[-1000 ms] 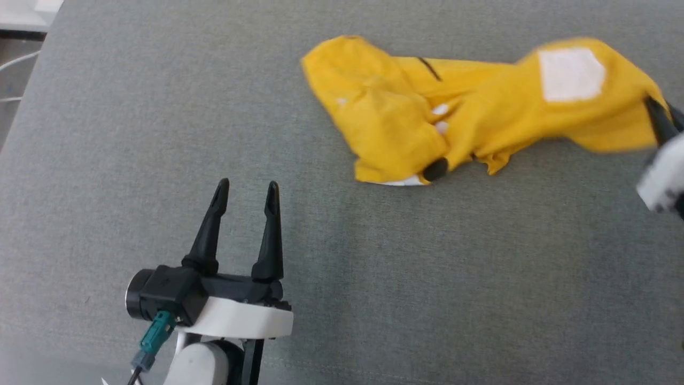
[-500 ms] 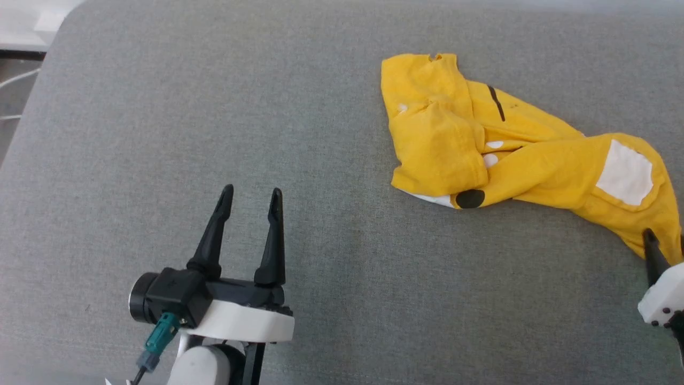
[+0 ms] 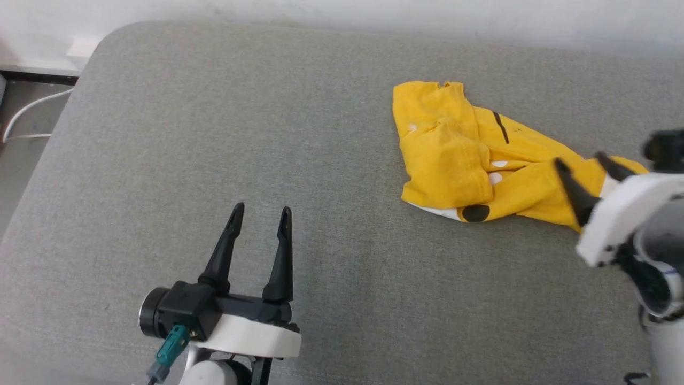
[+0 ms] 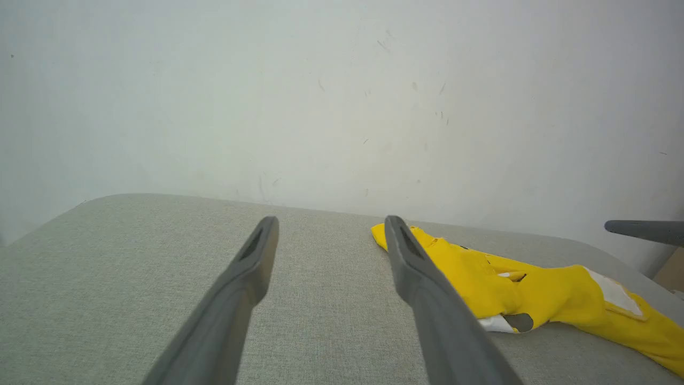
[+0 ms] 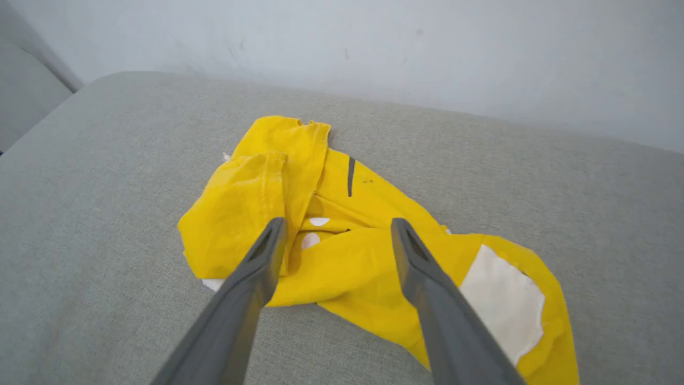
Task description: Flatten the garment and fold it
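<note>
**HEAD VIEW.** Garment point(image 3: 454, 155) lies bunched on grey cushion point(image 3: 320, 133), approx. 2 o'clock from frame ctr, with its tail running toward 4 o'clock. Black dot point(image 3: 475, 213) sits at its near edge and black stripe point(image 3: 500, 127) on its top side. L gripper point(image 3: 263, 208) is at 7 o'clock with fingers spread and nothing between them, well apart from garment. R gripper point(image 3: 580, 159) is at 3 o'clock with fingers spread and tips over garment's tail. Contact w/ fabric cannot be told here. Cable point(image 3: 26, 115) is at 9 o'clock, wall point(image 3: 374, 10) at 12.

**CHANGE VS. EARLIER FRAMES.** 1 s ago R gripper was clamped on garment's end, w/ fabric drawn out long. 0.5 s ago its fingers sat at that end, near 4 o'clock. Fabric is now let go and R gripper has come up over the tail. Camera has shifted too: wall and cushion's far edge are now in frame. L gripper pose is unchanged.

**L WRIST VIEW.** L gripper point(image 4: 331, 220) has fingers parted and empty over bare cushion. Garment point(image 4: 556, 294) is at 4 o'clock. One finger point(image 4: 646, 231) of R gripper enters at 3 o'clock, higher in frame than garment's tail.

**R WRIST VIEW.** R gripper point(image 5: 337, 221) is parted w/ nothing held. Garment point(image 5: 251, 203) lies at frame ctr behind the tips, creased and overlapped. White patch point(image 5: 502, 299) is at 4 o'clock.
</note>
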Robot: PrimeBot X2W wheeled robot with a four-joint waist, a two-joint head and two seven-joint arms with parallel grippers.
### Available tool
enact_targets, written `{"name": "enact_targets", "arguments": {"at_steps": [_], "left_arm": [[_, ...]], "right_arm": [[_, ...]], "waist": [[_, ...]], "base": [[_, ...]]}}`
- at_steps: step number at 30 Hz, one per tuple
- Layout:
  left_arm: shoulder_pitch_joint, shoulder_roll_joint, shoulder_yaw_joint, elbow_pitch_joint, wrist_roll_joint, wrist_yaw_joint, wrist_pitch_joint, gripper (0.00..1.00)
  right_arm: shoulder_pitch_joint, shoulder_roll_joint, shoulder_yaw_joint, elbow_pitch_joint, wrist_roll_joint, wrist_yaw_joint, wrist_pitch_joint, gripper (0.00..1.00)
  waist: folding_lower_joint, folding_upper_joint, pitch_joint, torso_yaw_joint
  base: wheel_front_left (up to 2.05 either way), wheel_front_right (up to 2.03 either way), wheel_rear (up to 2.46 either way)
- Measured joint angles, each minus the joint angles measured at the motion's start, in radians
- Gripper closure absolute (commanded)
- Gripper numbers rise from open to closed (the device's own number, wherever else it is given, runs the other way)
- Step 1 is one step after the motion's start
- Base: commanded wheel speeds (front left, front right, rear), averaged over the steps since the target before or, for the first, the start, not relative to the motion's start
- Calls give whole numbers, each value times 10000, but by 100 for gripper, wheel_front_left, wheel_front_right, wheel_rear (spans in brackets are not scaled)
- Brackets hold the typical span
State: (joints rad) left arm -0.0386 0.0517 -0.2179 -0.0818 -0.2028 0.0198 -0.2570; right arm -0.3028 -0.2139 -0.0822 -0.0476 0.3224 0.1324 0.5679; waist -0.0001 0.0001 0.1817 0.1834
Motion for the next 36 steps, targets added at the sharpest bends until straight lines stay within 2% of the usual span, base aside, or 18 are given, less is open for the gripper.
{"name": "enact_targets", "arguments": {"at_steps": [5,9,20,21,22,23,24,30,36], "left_arm": [[-7,0,-50,-46,-4,-2,0,0],[-51,0,-105,-79,-94,0,0,0],[-494,0,-232,-96,-276,31,0,0],[-514,0,-228,-94,-278,33,0,0],[-516,0,-226,-92,-278,50,0,0],[-516,2,-222,-92,-278,77,0,0],[-516,2,-211,-90,-278,77,0,0],[-516,2,-163,-35,-278,88,0,0],[-510,0,-161,2,-278,169,0,0]], "right_arm": [[-916,-119,1442,1045,174,-4,677,0],[-1756,-290,2213,2004,128,-6,727,0],[-2764,-320,2752,4211,119,-6,207,0],[-2802,-295,2763,4322,130,-6,165,20],[-2845,-267,2777,4420,140,-6,90,64],[-2895,-242,2803,4489,150,-6,17,94],[-2938,-217,2832,4521,157,-6,-44,100],[-3191,-249,3072,4548,286,-6,-366,100],[-3521,-633,3618,4077,295,-8,-769,100]], "waist": [[3,0,162,149],[2,0,406,290],[3,-1,1114,797],[3,0,1164,838],[3,0,1208,872],[3,0,1245,900],[3,0,1275,920],[2,0,1180,854],[1,0,845,697]], "base": [[0,0,0],[0,0,0],[0,0,0],[0,0,0],[0,0,0],[0,0,0],[0,0,0],[0,0,0],[0,0,0]]}}
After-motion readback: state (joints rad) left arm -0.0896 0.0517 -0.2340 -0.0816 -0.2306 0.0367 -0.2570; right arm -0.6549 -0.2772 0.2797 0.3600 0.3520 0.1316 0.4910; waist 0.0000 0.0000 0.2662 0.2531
